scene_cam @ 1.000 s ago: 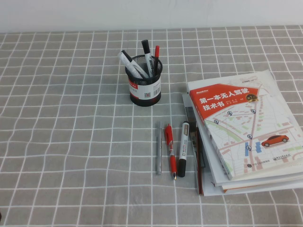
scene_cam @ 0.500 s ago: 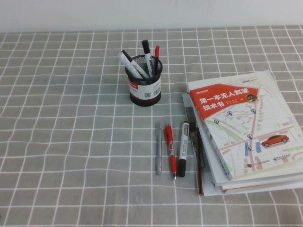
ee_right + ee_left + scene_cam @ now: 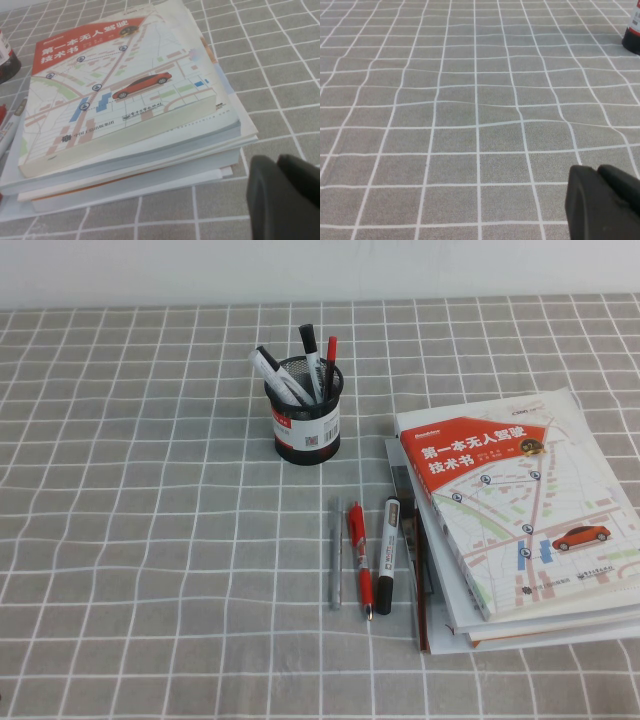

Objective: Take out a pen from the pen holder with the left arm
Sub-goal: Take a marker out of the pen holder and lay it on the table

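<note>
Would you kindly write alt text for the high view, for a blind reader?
A black mesh pen holder holding several pens stands on a grey checked tablecloth; three pens lie nearer the camera, beside a stack of books. The left gripper and right gripper are both out of frame.

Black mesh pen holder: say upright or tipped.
Upright: black mesh pen holder sits flat on grey checked cloth, pens sticking up. Left gripper over the cloth; right gripper beside stacked books.
</note>
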`<state>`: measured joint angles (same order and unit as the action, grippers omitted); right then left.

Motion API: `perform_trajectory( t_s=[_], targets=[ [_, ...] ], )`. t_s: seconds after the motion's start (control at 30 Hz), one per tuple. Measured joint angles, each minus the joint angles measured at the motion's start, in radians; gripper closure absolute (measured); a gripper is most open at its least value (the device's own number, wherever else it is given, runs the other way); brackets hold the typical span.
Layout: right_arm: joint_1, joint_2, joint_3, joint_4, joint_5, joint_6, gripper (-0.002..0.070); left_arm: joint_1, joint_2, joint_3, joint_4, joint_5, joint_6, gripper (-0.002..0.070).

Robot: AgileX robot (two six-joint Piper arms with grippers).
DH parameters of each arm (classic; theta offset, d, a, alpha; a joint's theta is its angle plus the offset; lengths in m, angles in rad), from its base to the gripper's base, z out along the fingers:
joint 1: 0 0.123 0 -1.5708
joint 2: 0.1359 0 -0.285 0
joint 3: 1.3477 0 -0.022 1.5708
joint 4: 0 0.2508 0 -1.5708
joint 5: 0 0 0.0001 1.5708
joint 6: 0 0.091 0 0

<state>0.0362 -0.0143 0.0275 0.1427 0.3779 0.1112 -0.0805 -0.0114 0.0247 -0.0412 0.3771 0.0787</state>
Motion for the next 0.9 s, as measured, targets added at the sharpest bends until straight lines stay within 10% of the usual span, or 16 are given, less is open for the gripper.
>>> perform_trajectory(
  t_s=[0.6,0.9],
  targets=[
    [0.000,0.000,0.000,0.000,0.000,0.000,0.0689,0.000,0.000,0.000,-0.021,-0.048,-0.085,0.0678],
    [0.000,0.000,0.000,0.000,0.000,0.000,0.0689,0.000,0.000,0.000,-0.466,-0.275,-0.489,0.0677]
  ],
)
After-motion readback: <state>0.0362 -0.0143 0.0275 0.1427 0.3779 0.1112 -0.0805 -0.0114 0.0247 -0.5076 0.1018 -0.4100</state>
